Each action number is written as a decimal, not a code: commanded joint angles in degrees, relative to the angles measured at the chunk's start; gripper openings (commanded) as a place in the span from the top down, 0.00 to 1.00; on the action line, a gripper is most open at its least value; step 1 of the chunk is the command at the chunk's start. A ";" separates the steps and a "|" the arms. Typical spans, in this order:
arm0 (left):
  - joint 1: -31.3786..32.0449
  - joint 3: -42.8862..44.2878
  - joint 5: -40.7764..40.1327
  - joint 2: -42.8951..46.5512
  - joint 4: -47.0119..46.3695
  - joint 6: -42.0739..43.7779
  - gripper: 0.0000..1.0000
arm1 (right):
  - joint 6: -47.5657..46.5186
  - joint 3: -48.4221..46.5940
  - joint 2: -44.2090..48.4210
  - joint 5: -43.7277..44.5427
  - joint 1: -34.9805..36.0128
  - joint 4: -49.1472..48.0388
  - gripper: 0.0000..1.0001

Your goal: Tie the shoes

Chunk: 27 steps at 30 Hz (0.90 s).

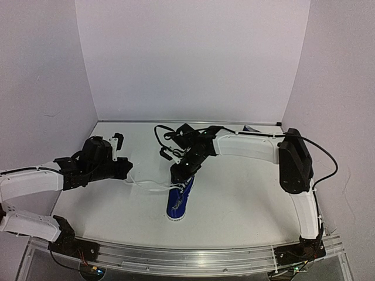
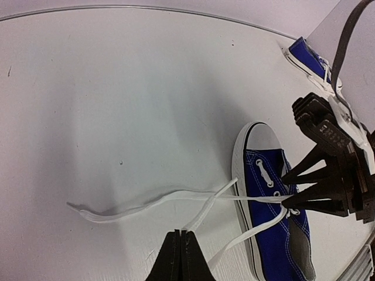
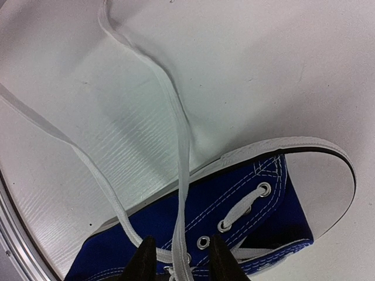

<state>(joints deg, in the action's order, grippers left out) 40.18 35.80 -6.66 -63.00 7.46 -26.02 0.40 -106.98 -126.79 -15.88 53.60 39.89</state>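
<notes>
- Bench [image 1: 246, 199]: white matte top, evenly lit, soft shadows only.
- Back wall [image 1: 193, 58]: plain white panel meeting the bench along a straight seam.
- Left wall [image 1: 41, 88] and right wall [image 1: 340, 76]: matching white panels.
- Metal rail [image 1: 193, 257]: runs along the near bench edge.

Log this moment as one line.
left gripper: shut on lace | right gripper: open, straddling laces over eyelets of near shoe | bow: none yet | second shoe: lying at far edge

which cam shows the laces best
Left wrist: both laces show from the shoe out across the table, one reaching the left gripper. Right wrist shows them close at the eyelets, ends cut off. Top external shows only thin faint lines.
</notes>
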 commanded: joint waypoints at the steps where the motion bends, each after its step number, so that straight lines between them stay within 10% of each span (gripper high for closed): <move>1: -0.23 3.55 -0.26 -1.23 -1.99 -0.64 1.00 | -2.59 0.09 -0.99 0.88 0.85 1.75 0.71; 9: -0.46 5.06 0.48 -3.52 -2.23 -0.66 1.00 | -3.29 0.28 -2.20 2.12 1.37 2.30 0.74; 18: -1.68 4.31 2.57 -4.78 -4.01 -1.65 1.00 | -2.92 0.29 0.08 3.62 1.40 1.98 0.99; 27: -7.15 2.45 17.57 -12.14 -18.50 -4.97 1.00 | -1.54 4.84 6.00 2.01 1.24 -4.10 1.00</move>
<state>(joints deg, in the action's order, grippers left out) 35.26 38.20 1.31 -71.76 0.22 -28.70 -1.86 -103.38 -125.91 -13.34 54.68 39.28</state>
